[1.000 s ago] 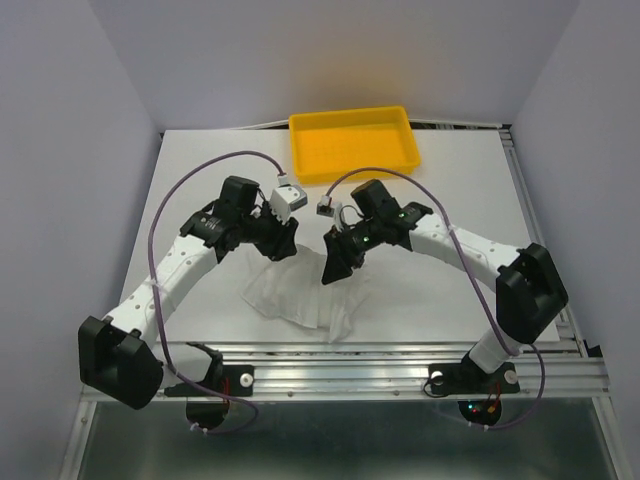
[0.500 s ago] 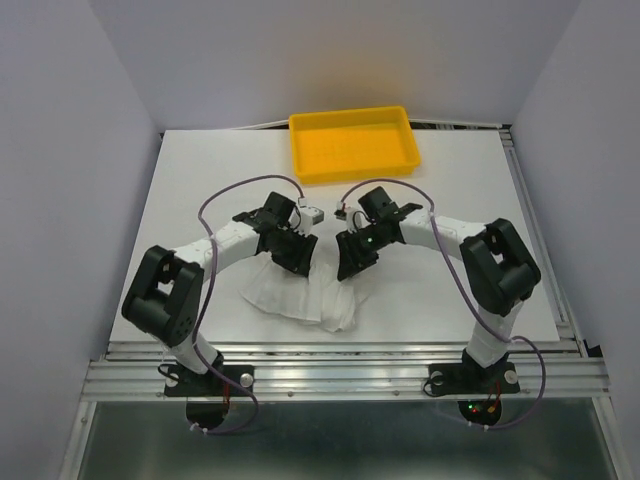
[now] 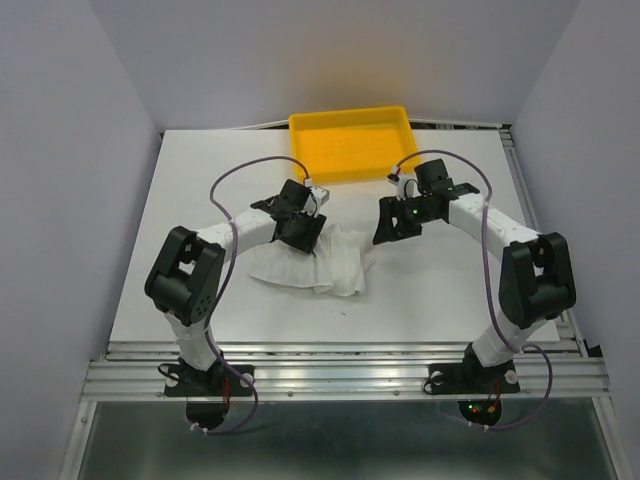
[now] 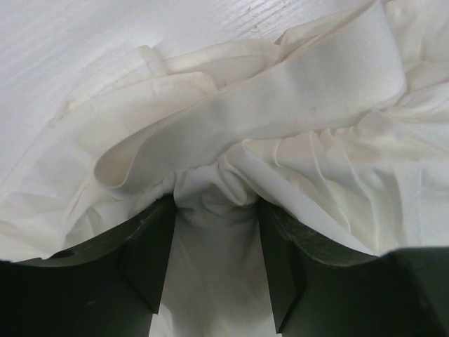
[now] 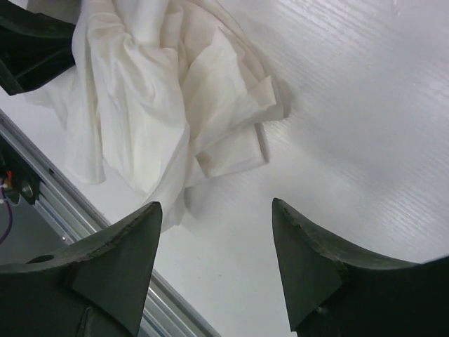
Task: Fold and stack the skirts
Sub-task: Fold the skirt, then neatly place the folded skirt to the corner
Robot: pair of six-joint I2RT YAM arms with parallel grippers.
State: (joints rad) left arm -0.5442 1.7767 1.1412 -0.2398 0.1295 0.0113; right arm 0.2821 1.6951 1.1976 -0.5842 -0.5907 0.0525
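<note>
Scanning every view now and there's nothing to read at all, with no lettering, label, brand mark, number or sign on the skirts (image 3: 322,262), the tray (image 3: 350,114) or the table (image 3: 440,290).

Bare table (image 3: 450,290) lies right of the skirts (image 3: 325,262); yellow tray (image 3: 352,143) blocks behind.

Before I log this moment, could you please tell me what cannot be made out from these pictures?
- Top view: how many skirts make up the white pile; its folds overlap and the left gripper covers part of it.
- Left wrist view: whether that gripper's fingers pinch the cloth; bunched fabric fills the gap and drapes over the tips.
- Right wrist view: the pile's full extent, cut off by the top edge.
</note>
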